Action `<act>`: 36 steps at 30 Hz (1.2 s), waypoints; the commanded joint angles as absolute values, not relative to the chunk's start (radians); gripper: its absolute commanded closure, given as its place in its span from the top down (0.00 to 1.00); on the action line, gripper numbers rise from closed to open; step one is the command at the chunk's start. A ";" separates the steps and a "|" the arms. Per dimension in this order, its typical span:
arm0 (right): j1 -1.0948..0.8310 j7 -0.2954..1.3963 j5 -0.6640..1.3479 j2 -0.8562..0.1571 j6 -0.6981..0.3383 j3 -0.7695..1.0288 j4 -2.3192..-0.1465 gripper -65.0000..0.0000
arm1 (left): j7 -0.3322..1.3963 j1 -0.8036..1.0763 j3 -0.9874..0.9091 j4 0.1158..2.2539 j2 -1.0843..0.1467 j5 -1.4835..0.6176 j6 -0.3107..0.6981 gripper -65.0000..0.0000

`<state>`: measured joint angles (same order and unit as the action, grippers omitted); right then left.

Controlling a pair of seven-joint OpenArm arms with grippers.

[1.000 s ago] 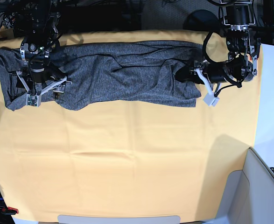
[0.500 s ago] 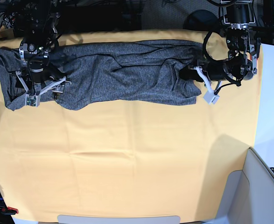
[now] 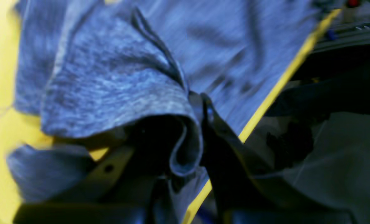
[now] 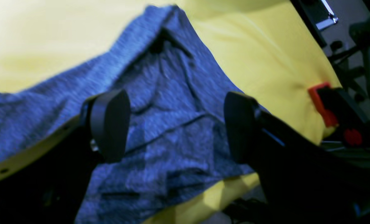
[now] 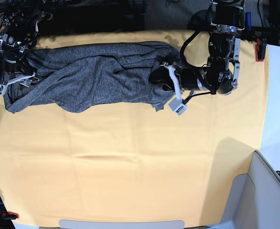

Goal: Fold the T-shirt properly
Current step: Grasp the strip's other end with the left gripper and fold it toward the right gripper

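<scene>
Your left hand (image 3: 191,130) pinches the T-shirt (image 5: 92,76) edge tight; your right hand (image 4: 172,124) hangs spread wide above it.

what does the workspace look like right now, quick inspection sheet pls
surface: yellow-orange cloth covers the table, lightly creased
job's things: T-shirt lies bunched lengthwise along the far edge, not folded
clutter: red clamp at the cloth's far corner
grippers: left tool shut on a fold of the T-shirt's end; right tool open above the other end
cables: black cable loops by the left arm
surroundings: grey bin at the near corner
</scene>
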<state>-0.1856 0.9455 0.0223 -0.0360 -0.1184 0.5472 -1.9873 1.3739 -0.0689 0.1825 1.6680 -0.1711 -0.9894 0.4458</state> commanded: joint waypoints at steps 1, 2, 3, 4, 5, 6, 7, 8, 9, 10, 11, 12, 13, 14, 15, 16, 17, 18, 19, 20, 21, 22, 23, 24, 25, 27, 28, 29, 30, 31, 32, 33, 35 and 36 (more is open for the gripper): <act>-0.189 0.921 0.018 -0.047 -0.116 0.552 -2.003 0.72 | 1.368 -0.096 0.202 1.684 -0.162 -1.013 0.449 0.01; -0.194 0.921 0.018 -0.047 -0.116 0.552 -2.003 0.72 | 1.368 -0.113 0.222 1.681 -0.150 -1.013 0.449 0.01; -0.197 0.921 0.018 -0.047 -0.116 0.552 -2.003 0.72 | 1.368 -0.125 0.237 1.676 -0.136 -1.012 0.449 0.01; -0.203 0.921 0.018 -0.047 -0.116 0.553 -2.003 0.72 | 1.368 -0.140 0.252 1.666 -0.120 -1.012 0.449 0.01; -0.208 0.921 0.018 -0.047 -0.116 0.553 -2.003 0.72 | 1.368 -0.156 0.263 1.655 -0.108 -1.012 0.449 0.01; -0.208 0.921 0.018 -0.047 -0.116 0.553 -2.003 0.72 | 1.368 -0.171 0.275 1.643 -0.096 -1.012 0.449 0.01; -0.209 0.921 0.018 -0.047 -0.116 0.555 -2.003 0.72 | 1.368 -0.185 0.289 1.623 -0.081 -1.012 0.449 0.01; -0.216 0.921 0.016 -0.047 -0.116 0.561 -2.003 0.72 | 1.368 -0.194 0.297 1.606 -0.065 -1.012 0.449 0.01; -0.217 0.921 0.016 -0.047 -0.116 0.567 -2.003 0.72 | 1.366 -0.206 0.305 1.587 -0.054 -1.012 0.449 0.01; -0.217 0.921 0.016 -0.047 -0.116 0.573 -2.003 0.72 | 1.366 -0.219 0.311 1.567 -0.042 -1.012 0.449 0.01; -0.219 0.920 0.016 -0.047 -0.116 0.579 -2.003 0.72 | 1.366 -0.226 0.314 1.550 -0.031 -1.012 0.449 0.01; -0.219 0.920 0.016 -0.047 -0.116 0.587 -2.003 0.72 | 1.366 -0.234 0.317 1.535 -0.021 -1.012 0.449 0.01; -0.220 0.920 0.016 -0.047 -0.116 0.598 -2.003 0.72 | 1.366 -0.240 0.318 1.521 -0.010 -1.012 0.449 0.01; -0.220 0.920 0.016 -0.047 -0.116 0.608 -2.003 0.72 | 1.366 -0.245 0.318 1.515 -0.001 -1.012 0.449 0.01; -0.220 0.920 0.016 -0.047 -0.116 0.619 -2.000 0.72 | 1.366 -0.245 0.318 1.512 0.010 -1.012 0.449 0.01; -0.220 0.920 0.016 -0.047 -0.116 0.625 -1.994 0.72 | 1.366 -0.245 0.318 1.512 0.019 -1.010 0.449 0.01; -0.220 0.920 0.016 -0.047 -0.116 0.633 -1.988 0.72 | 1.366 -0.245 0.320 1.512 0.030 -1.010 0.449 0.01; -0.219 0.920 0.016 -0.047 -0.116 0.639 -1.979 0.72 | 1.366 -0.245 0.329 1.512 0.038 -1.010 0.449 0.01; -0.217 0.920 0.016 -0.047 -0.116 0.647 -1.972 0.72 | 1.366 -0.245 0.341 1.512 0.041 -1.010 0.449 0.01; -0.217 0.920 0.016 -0.047 -0.116 0.651 -1.968 0.72 | 1.365 -0.246 0.352 1.512 0.042 -1.010 0.449 0.01; -0.217 0.920 0.016 -0.047 -0.116 0.651 -1.968 0.72 | 1.363 -0.246 0.363 1.512 0.047 -1.010 0.449 0.01; -0.217 0.920 0.016 -0.047 -0.116 0.651 -1.968 0.72 | 1.359 -0.246 0.369 1.512 0.058 -1.010 0.449 0.01; -0.219 0.920 0.019 -0.047 -0.116 0.651 -1.968 0.72 | 1.349 -0.246 0.375 1.512 0.064 -1.010 0.449 0.01; -0.219 0.920 0.019 -0.047 -0.116 0.651 -1.968 0.72 | 1.340 -0.246 0.375 1.512 0.068 -1.009 0.447 0.01; -0.219 0.920 0.018 -0.045 -0.116 0.651 -1.968 0.72 | 1.334 -0.246 0.375 1.512 0.070 -1.009 0.446 0.01; -0.219 0.920 0.018 -0.044 -0.116 0.651 -1.968 0.72 | 1.333 -0.262 0.377 1.512 0.090 -1.009 0.446 0.01; -0.219 0.920 0.018 -0.044 -0.116 0.651 -1.968 0.72 | 1.333 -0.266 0.377 1.511 0.096 -1.009 0.446 0.01; -0.219 0.920 0.018 -0.044 -0.116 0.651 -1.968 0.72 | 1.333 -0.269 0.377 1.511 0.102 -1.009 0.446 0.01; -0.219 0.920 0.018 -0.044 -0.116 0.651 -1.968 0.72 | 1.333 -0.277 0.377 1.511 0.108 -1.007 0.446 0.01; -0.219 0.920 0.018 -0.044 -0.116 0.650 -1.968 0.72 | 1.333 -0.285 0.377 1.511 0.113 -1.007 0.446 0.01; -0.219 0.920 0.018 -0.044 -0.116 0.650 -1.968 0.72 | 1.333 -0.292 0.377 1.506 0.119 -1.007 0.446 0.01; -0.219 0.920 0.018 -0.044 -0.116 0.650 -1.968 0.72 | 1.333 -0.302 0.377 1.497 0.120 -1.007 0.446 0.01; -0.219 0.920 0.018 -0.042 -0.116 0.650 -1.968 0.72 | 1.331 -0.318 0.377 1.472 0.136 -1.007 0.444 0.01; -0.219 0.920 0.019 -0.042 -0.116 0.650 -1.968 0.72 | 1.330 -0.323 0.375 1.460 0.140 -1.007 0.444 0.01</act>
<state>-0.2214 0.9417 0.0235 -0.0326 -0.1188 0.6476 -1.9484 1.3415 -0.3012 0.3752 1.4448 0.1261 -0.9794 0.4419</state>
